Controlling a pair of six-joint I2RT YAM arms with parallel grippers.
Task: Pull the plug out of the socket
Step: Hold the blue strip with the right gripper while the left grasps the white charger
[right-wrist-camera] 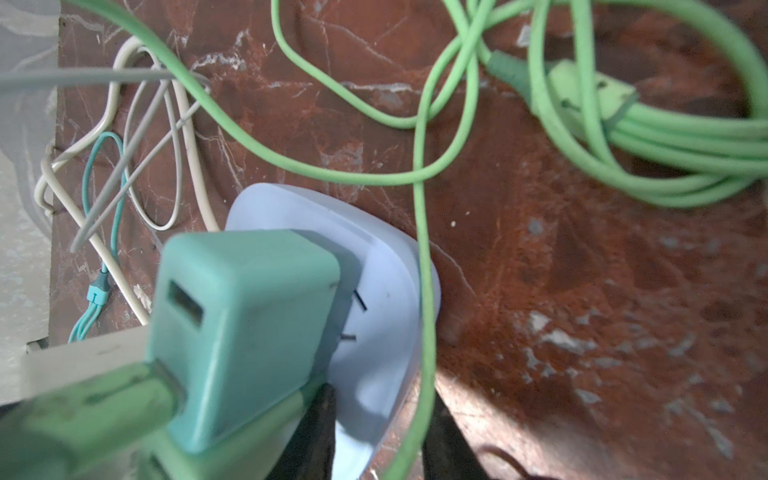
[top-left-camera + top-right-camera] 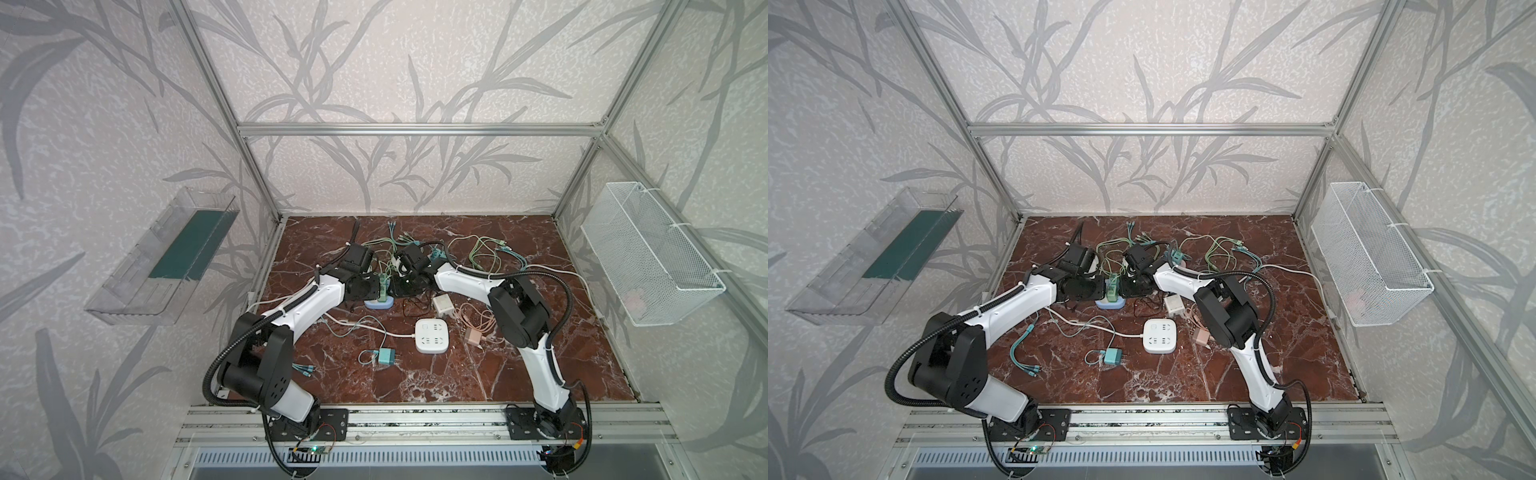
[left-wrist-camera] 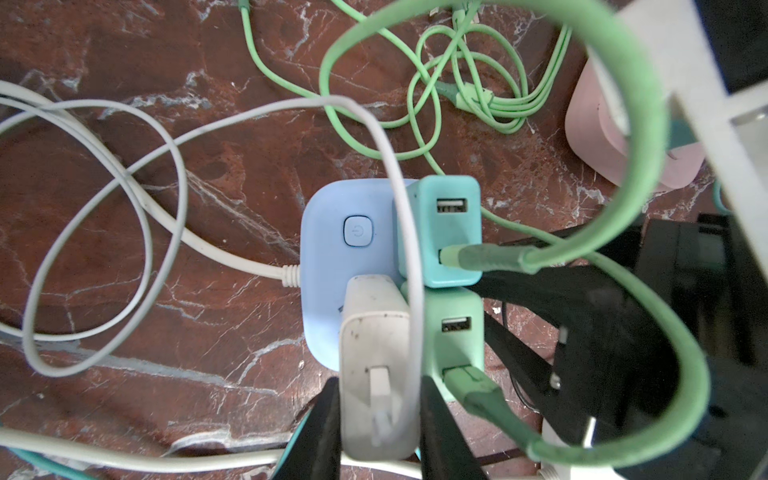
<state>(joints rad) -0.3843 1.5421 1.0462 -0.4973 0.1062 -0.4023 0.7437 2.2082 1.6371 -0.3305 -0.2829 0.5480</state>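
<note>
Toward the back of the marble counter (image 2: 540,332) lies the blue socket (image 3: 332,266), its edge pinched by the closed right gripper (image 1: 382,399); the left gripper (image 3: 380,390) clamps the white plug (image 3: 374,332), which stands on the socket just beside a pale green charger (image 3: 457,332).

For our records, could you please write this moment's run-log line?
left jaws: shut on white plastic charger plug | right jaws: shut on pale-blue plastic socket block | plug: seated

Soft, even light in both top views, edges bowed. Right wrist view: the near teal plastic charger block (image 1: 249,332) is blurred (probably too close to focus).
</note>
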